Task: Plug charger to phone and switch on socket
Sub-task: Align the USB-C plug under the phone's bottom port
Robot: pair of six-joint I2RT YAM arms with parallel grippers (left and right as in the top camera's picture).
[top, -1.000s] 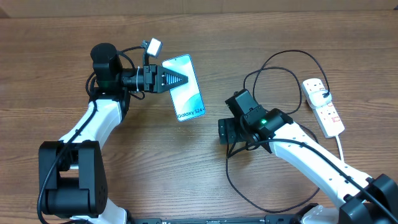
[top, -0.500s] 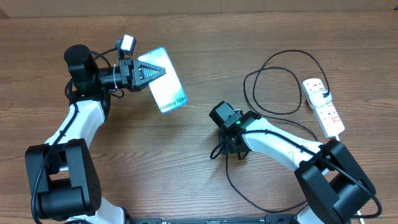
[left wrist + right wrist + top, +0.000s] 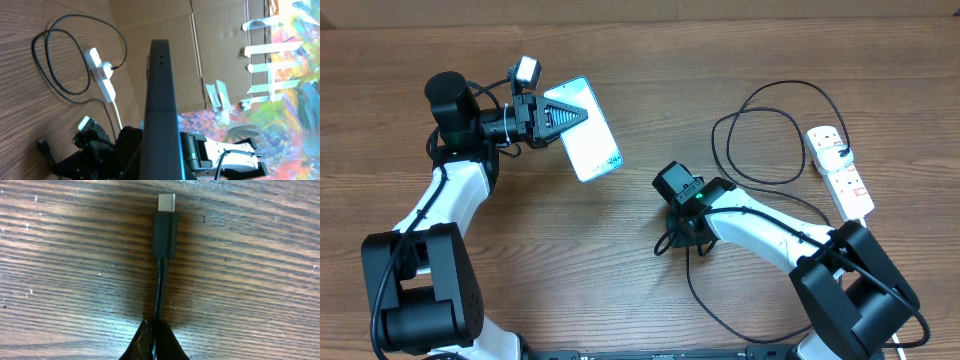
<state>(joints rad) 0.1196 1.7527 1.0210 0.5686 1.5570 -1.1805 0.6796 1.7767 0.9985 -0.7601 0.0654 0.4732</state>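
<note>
The phone (image 3: 585,135) hangs tilted above the table's left side, its light blue screen facing up, with my left gripper (image 3: 586,114) shut on it. In the left wrist view the phone (image 3: 161,90) shows edge-on as a dark slab. The charger's black cable (image 3: 770,130) lies in loose loops and runs to the white socket (image 3: 842,172) at the right. On the wood lies its connector tip (image 3: 165,217), and my right gripper (image 3: 156,330) is shut on the cable just behind it. From overhead the right fingers are hidden under the wrist (image 3: 678,186).
A cardboard wall (image 3: 640,8) closes the far edge of the table. The socket's white cord (image 3: 869,238) trails toward the front right. More black cable (image 3: 720,310) curves across the front of the table below the right arm.
My right gripper has shut on the cable behind the connector after moving down to the table. The left arm has carried the phone left, and the phone has tilted slightly further.
</note>
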